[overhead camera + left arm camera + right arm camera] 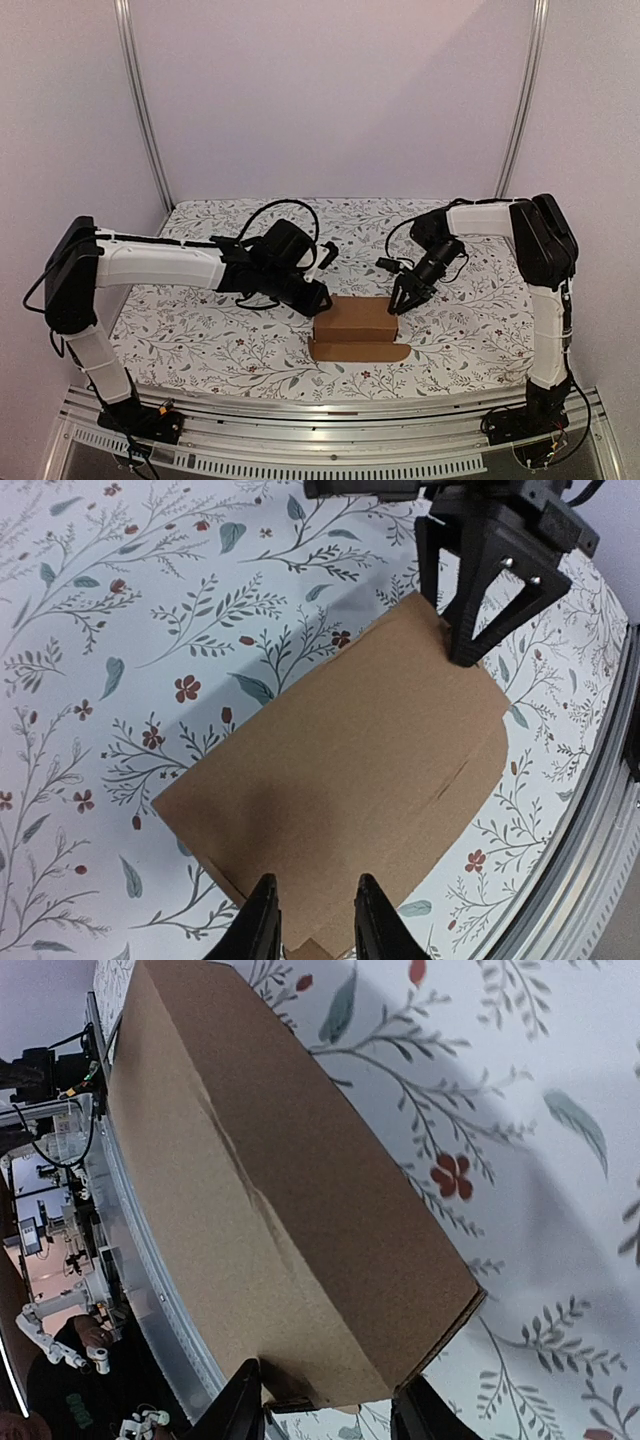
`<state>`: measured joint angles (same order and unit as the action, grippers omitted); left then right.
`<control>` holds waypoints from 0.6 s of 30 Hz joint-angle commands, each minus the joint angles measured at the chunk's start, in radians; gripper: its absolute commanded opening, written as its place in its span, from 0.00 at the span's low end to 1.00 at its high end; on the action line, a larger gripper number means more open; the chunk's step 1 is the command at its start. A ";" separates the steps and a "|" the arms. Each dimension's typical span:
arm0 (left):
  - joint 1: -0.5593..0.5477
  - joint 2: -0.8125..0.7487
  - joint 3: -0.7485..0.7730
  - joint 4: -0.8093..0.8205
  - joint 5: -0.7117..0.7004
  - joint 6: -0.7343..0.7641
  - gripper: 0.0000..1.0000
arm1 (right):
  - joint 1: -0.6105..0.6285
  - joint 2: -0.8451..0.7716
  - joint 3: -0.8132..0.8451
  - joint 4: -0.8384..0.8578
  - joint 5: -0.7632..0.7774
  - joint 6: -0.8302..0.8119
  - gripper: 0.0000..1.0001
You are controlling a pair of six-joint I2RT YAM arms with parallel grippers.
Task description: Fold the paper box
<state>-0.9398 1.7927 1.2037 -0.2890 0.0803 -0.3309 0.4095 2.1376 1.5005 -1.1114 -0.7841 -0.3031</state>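
Overhead, I see one paper box [352, 318], formed into a brown oblong, sitting mid-desk [200, 340] with a rounded flap lying flat along its near side. There are two arms and two tools: the left tool [318, 297] is at the box's left end and the right tool [403, 298] at its right end.

From the left wrist, my left tool's fingers [262, 925] stand partly apart over the box's end, holding nothing. The right tool opposite is partly open, one tip on the far corner.

From the right wrist, that tool's fingers [240, 1410] straddle the box's end, partly open.

I judge the step goes best with both ends pinned evenly while the flap is tucked.
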 commanded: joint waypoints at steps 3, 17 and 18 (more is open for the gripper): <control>-0.005 -0.121 -0.072 0.008 -0.042 -0.007 0.26 | 0.097 0.157 0.301 -0.098 0.029 -0.051 0.44; -0.001 -0.053 0.139 -0.214 -0.065 0.360 0.99 | 0.058 -0.130 0.060 -0.109 0.063 -0.154 0.71; 0.001 -0.040 0.169 -0.240 -0.050 0.414 0.99 | 0.056 -0.158 0.041 -0.100 0.061 -0.157 0.71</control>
<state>-0.9401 1.7187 1.2644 -0.4103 0.0147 -0.1326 0.4583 2.0918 1.6028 -1.2198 -0.7311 -0.4076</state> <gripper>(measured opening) 0.975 0.705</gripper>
